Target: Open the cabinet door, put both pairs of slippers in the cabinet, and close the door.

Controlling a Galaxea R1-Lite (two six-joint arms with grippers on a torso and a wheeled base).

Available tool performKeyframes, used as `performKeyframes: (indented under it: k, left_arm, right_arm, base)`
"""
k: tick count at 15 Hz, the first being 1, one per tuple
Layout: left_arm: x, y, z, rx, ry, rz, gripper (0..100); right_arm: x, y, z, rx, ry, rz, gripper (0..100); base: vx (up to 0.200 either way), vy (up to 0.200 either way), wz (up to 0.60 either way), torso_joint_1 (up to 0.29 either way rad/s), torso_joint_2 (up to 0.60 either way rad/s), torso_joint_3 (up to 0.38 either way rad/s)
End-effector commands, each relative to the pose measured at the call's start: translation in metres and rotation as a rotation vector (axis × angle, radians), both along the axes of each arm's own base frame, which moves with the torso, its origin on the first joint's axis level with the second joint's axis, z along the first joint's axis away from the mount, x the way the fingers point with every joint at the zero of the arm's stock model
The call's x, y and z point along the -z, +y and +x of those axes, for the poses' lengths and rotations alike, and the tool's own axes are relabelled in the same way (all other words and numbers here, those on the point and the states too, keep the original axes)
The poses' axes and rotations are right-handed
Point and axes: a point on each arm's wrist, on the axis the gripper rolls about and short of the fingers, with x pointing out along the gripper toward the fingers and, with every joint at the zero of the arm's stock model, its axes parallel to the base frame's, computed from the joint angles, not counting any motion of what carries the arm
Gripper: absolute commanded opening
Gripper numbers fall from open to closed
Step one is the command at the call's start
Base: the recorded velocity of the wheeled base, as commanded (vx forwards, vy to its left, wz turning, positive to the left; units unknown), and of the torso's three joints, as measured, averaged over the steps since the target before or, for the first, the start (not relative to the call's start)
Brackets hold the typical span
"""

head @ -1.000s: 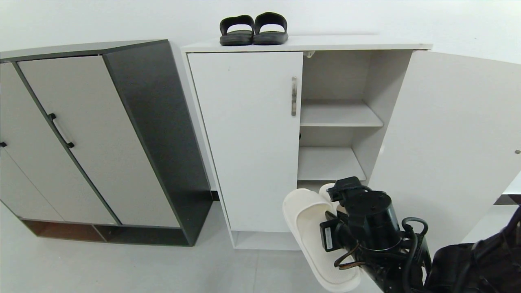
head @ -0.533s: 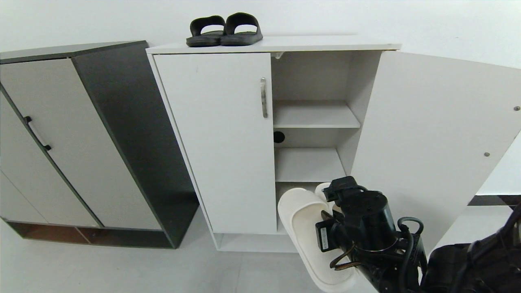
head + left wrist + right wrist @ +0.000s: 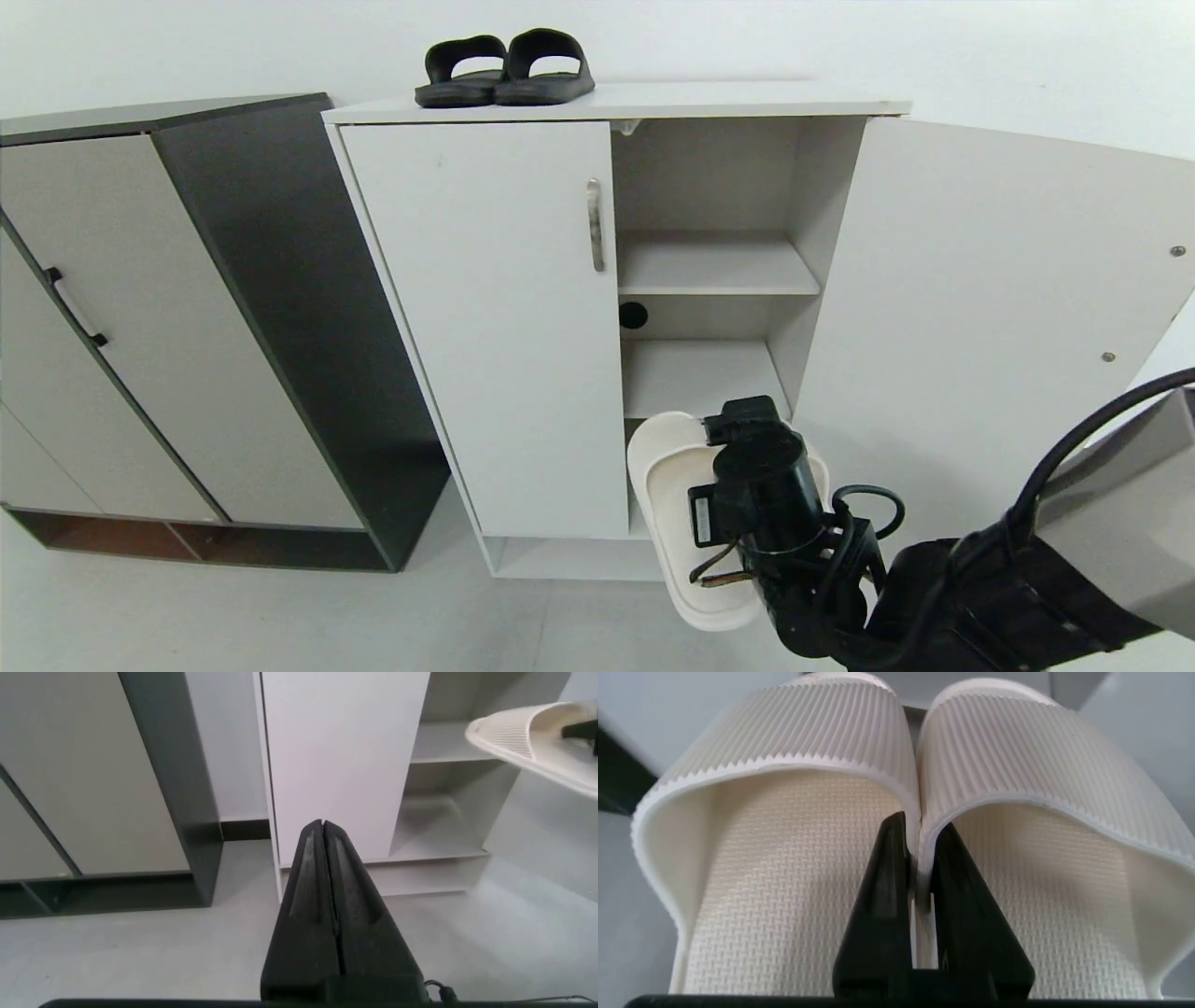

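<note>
Clamping the pair of white slippers where their inner edges meet, the fingers of the right gripper are holding them in front of the lowest compartment of the white cabinet, beside its swung-open right door. The black slippers are sitting on the cabinet's top. The fingers of the left gripper are pressing together on nothing, above the floor.

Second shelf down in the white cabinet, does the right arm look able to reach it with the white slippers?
Probably yes. The right door stands wide open, the shelf is bare, and the right gripper, shut on the white slippers, sits in front of the opening with nothing between.
</note>
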Motion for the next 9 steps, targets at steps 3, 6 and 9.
performKeyframes:
  k: [3,6,9]
  left_arm:
    - [0.0,0.0,0.0,0.002,0.004,0.002,0]
    - [0.0,0.0,0.0,0.002,0.004,0.0,0]
    - [0.0,0.0,0.0,0.002,0.002,0.0,0]
  right_arm:
    - [0.019,0.015,0.011,0.007,0.019,0.003,0]
    - [0.027,0.016,0.015,0.012,0.03,-0.008,0]
    - [0.03,0.016,0.018,0.022,0.033,-0.003,0]
  base:
    - [0.0,0.0,0.0,0.0,0.0,0.0]
    - [0.0,0.0,0.0,0.0,0.0,0.0]
    - [0.0,0.0,0.0,0.0,0.0,0.0]
